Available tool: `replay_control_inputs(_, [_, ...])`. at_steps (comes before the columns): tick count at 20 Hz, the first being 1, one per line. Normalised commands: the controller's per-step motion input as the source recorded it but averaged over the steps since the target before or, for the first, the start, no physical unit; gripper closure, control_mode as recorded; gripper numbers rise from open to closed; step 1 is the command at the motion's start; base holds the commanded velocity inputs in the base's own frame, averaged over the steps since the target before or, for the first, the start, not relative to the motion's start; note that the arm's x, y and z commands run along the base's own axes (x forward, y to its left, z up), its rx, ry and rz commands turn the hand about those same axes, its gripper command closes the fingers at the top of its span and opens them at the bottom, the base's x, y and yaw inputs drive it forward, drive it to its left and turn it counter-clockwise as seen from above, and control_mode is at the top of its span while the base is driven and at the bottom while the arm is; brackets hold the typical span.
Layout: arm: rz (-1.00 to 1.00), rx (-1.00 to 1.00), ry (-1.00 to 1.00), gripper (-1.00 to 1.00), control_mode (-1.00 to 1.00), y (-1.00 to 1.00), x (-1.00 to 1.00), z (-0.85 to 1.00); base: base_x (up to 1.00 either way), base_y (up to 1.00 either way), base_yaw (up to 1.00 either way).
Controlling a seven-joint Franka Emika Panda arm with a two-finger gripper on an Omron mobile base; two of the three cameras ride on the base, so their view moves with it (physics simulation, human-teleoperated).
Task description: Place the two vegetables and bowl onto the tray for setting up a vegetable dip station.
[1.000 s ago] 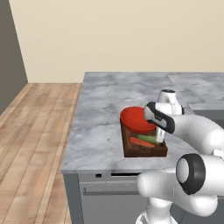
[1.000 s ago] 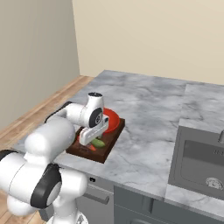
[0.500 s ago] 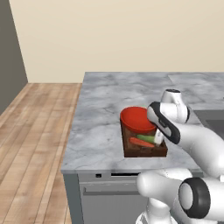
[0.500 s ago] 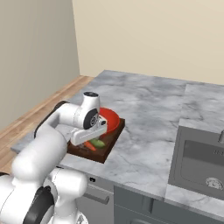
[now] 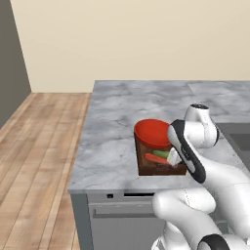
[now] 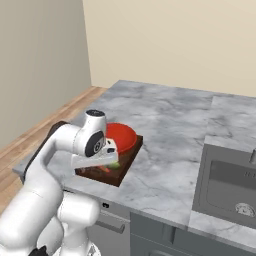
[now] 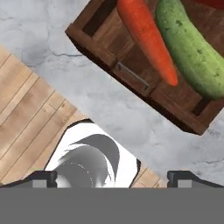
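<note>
Drawn back since earlier, released pincer (image 7: 112,175) hovers in front of carrot (image 7: 146,39), cucumber (image 7: 190,48), tray (image 7: 131,65).

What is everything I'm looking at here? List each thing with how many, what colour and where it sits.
tray: one, dark brown wood, on the counter near its front edge
bowl: one, glossy red, on the tray's far end
carrot: one, orange-red, lying in the tray beside the cucumber
cucumber: one, green, lying in the tray
counter: one, grey marble, over grey cabinets
sink: one, grey, set into the counter to the right
floor: light wood planks, left of the counter
arm: one, white, bent over the tray
gripper: one, dark tips, open, in front of the tray's near end, holding nothing
</note>
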Motion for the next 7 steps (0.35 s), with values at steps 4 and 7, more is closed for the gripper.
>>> replay_control_inputs(4, [-0.38, 0.00, 0.00, -1.00, -1.00, 0.15, -0.46, 0.09, 0.00, 0.00, 0.00])
replay_control_inputs(7, [-0.39, 0.00, -0.03, -1.00, -1.00, 0.17, -0.47, 0.05, 0.00, 0.00, 0.00])
